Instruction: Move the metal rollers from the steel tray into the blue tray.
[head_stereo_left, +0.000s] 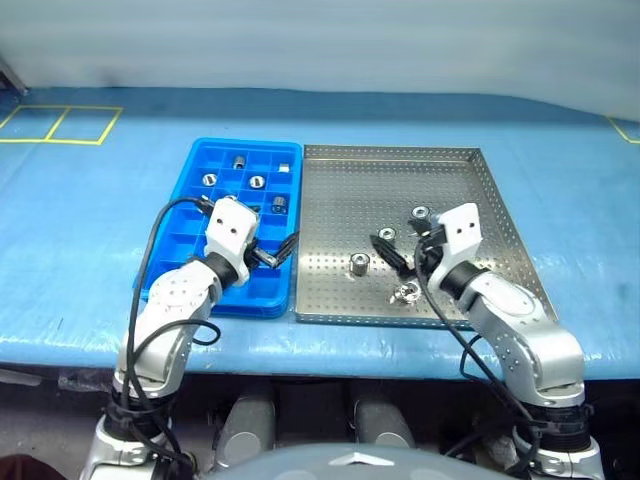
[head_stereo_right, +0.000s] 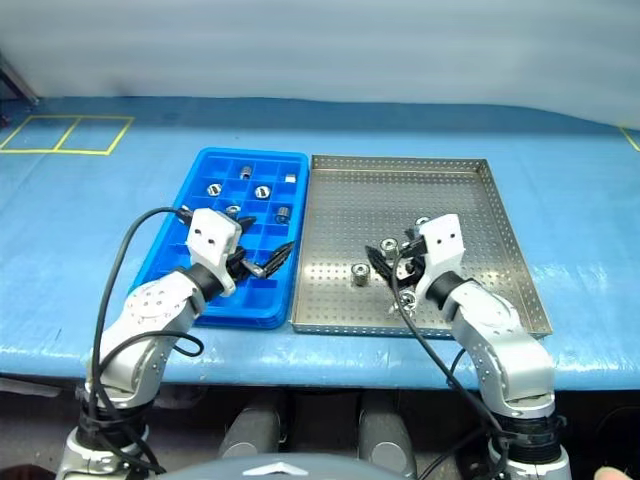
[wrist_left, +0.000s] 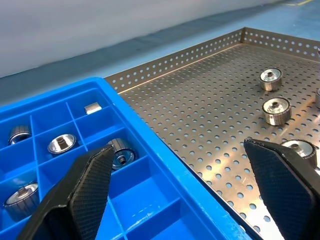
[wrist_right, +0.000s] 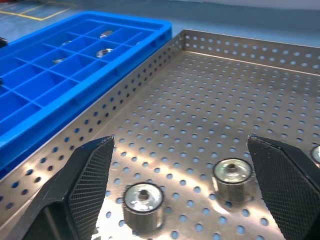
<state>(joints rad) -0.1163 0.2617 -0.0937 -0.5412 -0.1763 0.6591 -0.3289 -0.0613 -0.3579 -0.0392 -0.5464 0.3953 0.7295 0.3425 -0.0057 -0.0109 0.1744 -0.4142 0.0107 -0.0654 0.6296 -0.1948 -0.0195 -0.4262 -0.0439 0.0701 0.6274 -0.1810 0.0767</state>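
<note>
Several metal rollers lie near the front of the steel tray (head_stereo_left: 400, 180): one (head_stereo_left: 358, 264) left of my right gripper, another (head_stereo_left: 387, 235), one (head_stereo_left: 421, 213) farther back and one (head_stereo_left: 404, 293) near the front rim. More rollers (head_stereo_left: 257, 182) sit in back compartments of the blue tray (head_stereo_left: 262, 290). My left gripper (head_stereo_left: 278, 251) hovers open over the blue tray's right front edge, holding nothing. My right gripper (head_stereo_left: 405, 250) hangs open low over the steel tray, with two rollers (wrist_right: 143, 198) (wrist_right: 232, 175) just ahead between its fingers, untouched.
Both trays lie side by side on a blue table cover (head_stereo_left: 90, 230). Yellow tape squares (head_stereo_left: 60, 125) mark its far left corner. The table's front edge (head_stereo_left: 320, 350) runs just below the trays. A black cable (head_stereo_left: 150, 250) loops from my left wrist.
</note>
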